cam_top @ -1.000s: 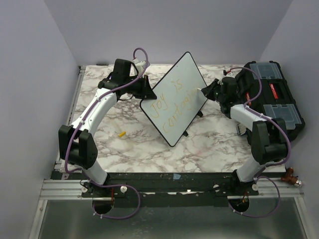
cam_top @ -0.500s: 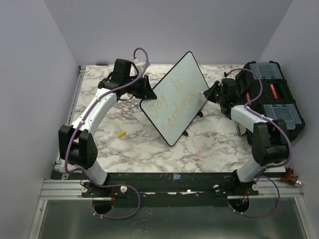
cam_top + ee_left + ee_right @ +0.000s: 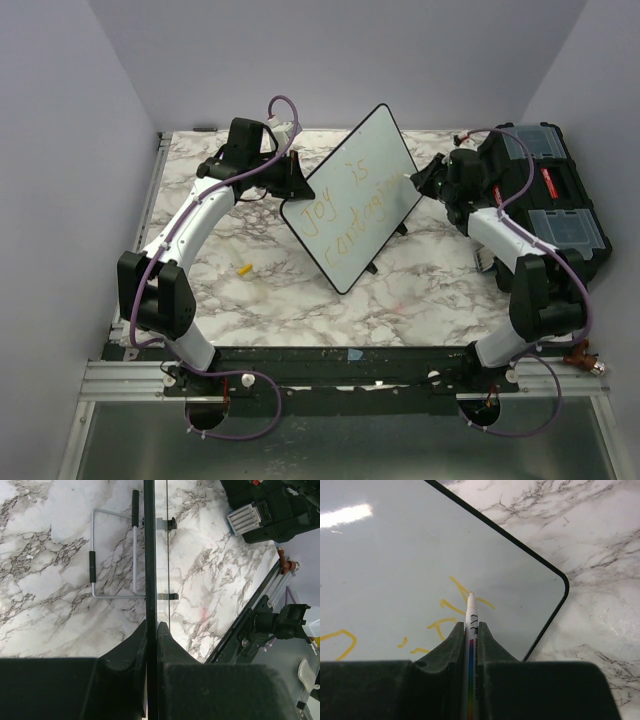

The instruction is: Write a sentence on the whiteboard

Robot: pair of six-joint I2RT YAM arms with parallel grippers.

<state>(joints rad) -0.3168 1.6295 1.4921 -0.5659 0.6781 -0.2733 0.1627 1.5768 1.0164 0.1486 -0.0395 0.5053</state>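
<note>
The whiteboard (image 3: 352, 205) stands tilted on the marble table, with the sentence (image 3: 345, 205) "Joy is contagious" in thin yellow-orange writing in two lines. My left gripper (image 3: 291, 182) is shut on the board's left rim; in the left wrist view the jaws (image 3: 151, 626) clamp the black rim (image 3: 149, 555) edge-on. My right gripper (image 3: 428, 180) is shut on a white marker (image 3: 471, 612) with a rainbow stripe. The marker's tip sits at the last yellow strokes (image 3: 440, 622) near the board's right corner (image 3: 560, 587). I cannot tell if the tip touches the board.
A black toolbox (image 3: 545, 195) with clear lids stands at the right, close behind the right arm; it also shows in the left wrist view (image 3: 265, 507). A small yellow piece (image 3: 244, 268) lies on the table left of the board. The board's wire stand (image 3: 115, 555) rests behind it.
My right gripper with the marker has shifted slightly right and toward the back along the board's right edge. The left gripper and the board have not moved.
</note>
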